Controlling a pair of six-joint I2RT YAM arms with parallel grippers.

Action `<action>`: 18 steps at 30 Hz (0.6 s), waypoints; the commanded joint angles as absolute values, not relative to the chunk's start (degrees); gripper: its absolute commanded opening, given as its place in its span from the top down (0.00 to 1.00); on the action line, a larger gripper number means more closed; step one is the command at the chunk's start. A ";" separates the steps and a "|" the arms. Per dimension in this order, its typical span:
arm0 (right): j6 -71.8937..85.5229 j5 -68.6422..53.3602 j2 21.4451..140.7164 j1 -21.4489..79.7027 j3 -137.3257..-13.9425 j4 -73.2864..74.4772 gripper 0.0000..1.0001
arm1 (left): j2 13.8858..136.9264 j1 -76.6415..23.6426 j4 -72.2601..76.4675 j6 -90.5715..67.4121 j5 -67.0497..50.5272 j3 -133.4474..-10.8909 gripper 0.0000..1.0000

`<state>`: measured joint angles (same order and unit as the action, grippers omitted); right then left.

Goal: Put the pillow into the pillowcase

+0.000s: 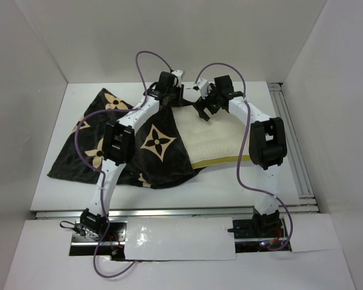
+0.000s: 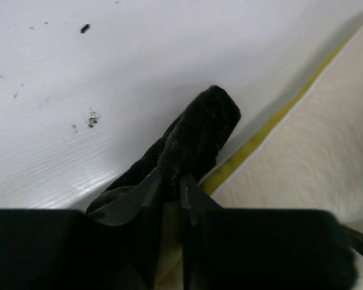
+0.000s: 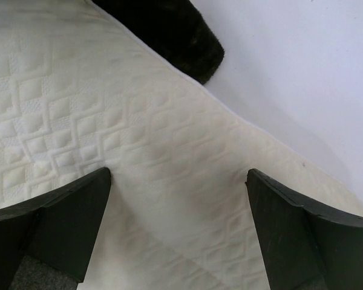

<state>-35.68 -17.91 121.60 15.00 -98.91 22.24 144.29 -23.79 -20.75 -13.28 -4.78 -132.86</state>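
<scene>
The dark plush, flower-printed pillowcase [image 2: 199,127] is apparently pinched at its far hem by the nearly closed left gripper [image 2: 170,179]. The right gripper [image 3: 178,175] is spread wide, empty, above the cream quilted rectangular pillow [image 3: 139,133], half sleeved. The hem should be lifted while the pillow is pushed left.

White arms [image 1: 106,181], black joints [image 1: 118,142], purple cables [image 1: 77,138], black end effector fingers [image 3: 60,223]

White table [image 1: 230,184], plain white walls [image 1: 169,36] on three sides, aluminium rail [image 1: 294,145] along right edge
</scene>
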 commanded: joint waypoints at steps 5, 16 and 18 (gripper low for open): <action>-40.51 -19.59 121.80 15.03 -106.15 24.23 0.00 | 143.88 -23.29 -17.67 -14.68 -1.33 -132.98 1.00; -53.69 -36.99 144.75 12.13 -137.20 59.83 0.00 | 139.04 -26.10 -15.73 -12.66 2.11 -131.40 1.00; -55.36 -38.67 143.89 12.13 -133.26 61.43 0.00 | 138.52 -26.10 -15.73 -12.66 2.81 -131.40 1.00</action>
